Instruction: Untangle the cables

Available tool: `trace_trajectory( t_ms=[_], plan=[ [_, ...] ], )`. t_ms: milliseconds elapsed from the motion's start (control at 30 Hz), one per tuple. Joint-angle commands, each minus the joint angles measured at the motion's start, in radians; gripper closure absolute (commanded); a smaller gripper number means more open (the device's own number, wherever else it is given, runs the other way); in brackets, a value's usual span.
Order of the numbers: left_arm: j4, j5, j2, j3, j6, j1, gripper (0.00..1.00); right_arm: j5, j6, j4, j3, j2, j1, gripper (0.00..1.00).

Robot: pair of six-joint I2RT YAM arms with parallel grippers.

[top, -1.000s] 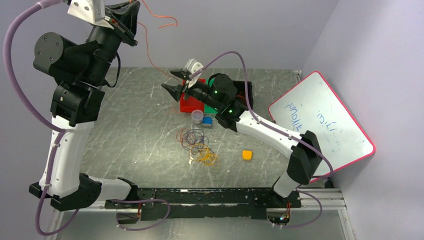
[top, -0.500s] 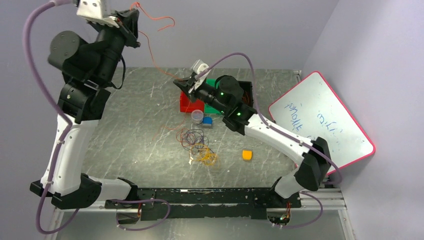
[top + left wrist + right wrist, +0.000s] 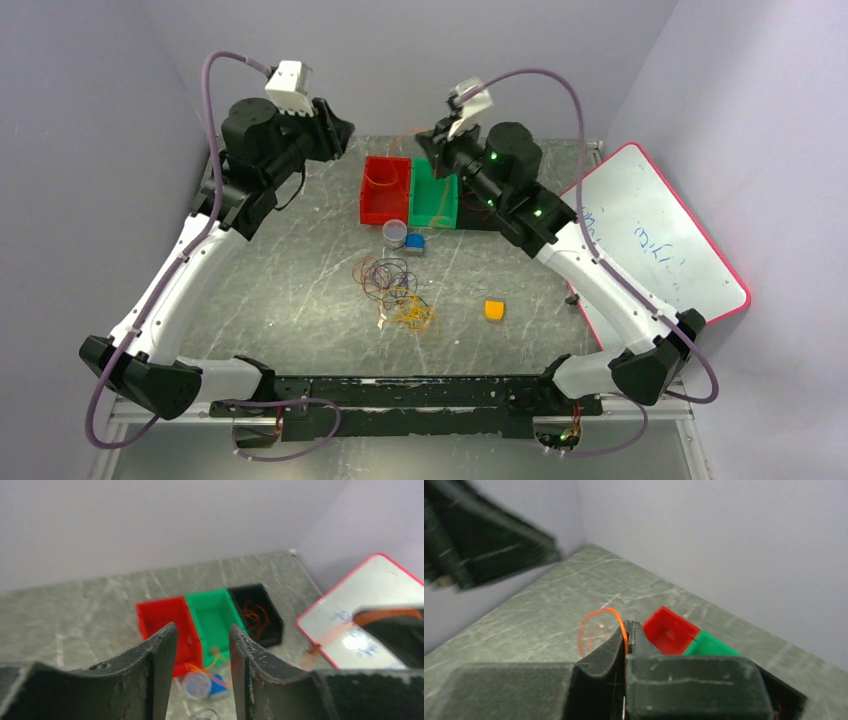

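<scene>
Right gripper point(image 3: 628, 630) is clenched on the red-orange cable point(image 3: 618, 618), holding it up behind the red bin point(image 3: 385, 215), I'd guess to lift it clear of the tangle point(image 3: 397, 290) lying in front of that bin. Left gripper point(image 3: 202, 632) hangs back-left of the bin, released and empty.

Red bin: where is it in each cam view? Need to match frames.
Top external: red bin sits at the far middle of the table.
Left wrist: red bin is just left of centre, partly behind the open left claw.
Right wrist: red bin is right of centre, beyond the right claw, which is shut on a red-orange cable.
Shared landmark: green bin alongside it in all three views.
</scene>
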Motion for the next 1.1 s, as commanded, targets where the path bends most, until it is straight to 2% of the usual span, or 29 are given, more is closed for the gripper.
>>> trace_trajectory(
  t_ms=[0, 133, 367, 533, 800, 967, 1067],
  plan=[
    [0.099, 0.219, -0.043, -0.076, -0.086, 0.012, 0.47, 0.068, 0.08, -0.134, 0.051, -0.031, -0.096, 1.0],
    [0.087, 0.26, -0.037, -0.117, -0.094, 0.022, 0.36, 0.082, 0.071, -0.199, 0.105, -0.022, -0.165, 1.0],
    [0.023, 0.236, -0.044, -0.201, -0.068, 0.028, 0.36, 0.153, 0.043, -0.255, 0.142, -0.003, -0.243, 1.0],
    [-0.007, 0.212, -0.047, -0.299, -0.074, 0.029, 0.37, 0.204, 0.017, -0.234, 0.129, 0.024, -0.302, 1.0],
    [-0.02, 0.203, -0.052, -0.402, -0.103, 0.028, 0.37, 0.18, 0.008, -0.179, 0.157, 0.129, -0.372, 1.0],
    [-0.018, 0.174, -0.065, -0.429, -0.104, 0.028, 0.35, 0.166, 0.011, -0.153, 0.177, 0.179, -0.392, 1.0],
    [-0.016, 0.17, -0.062, -0.44, -0.143, 0.028, 0.3, 0.168, 0.008, -0.138, 0.171, 0.201, -0.405, 1.0]
  ],
)
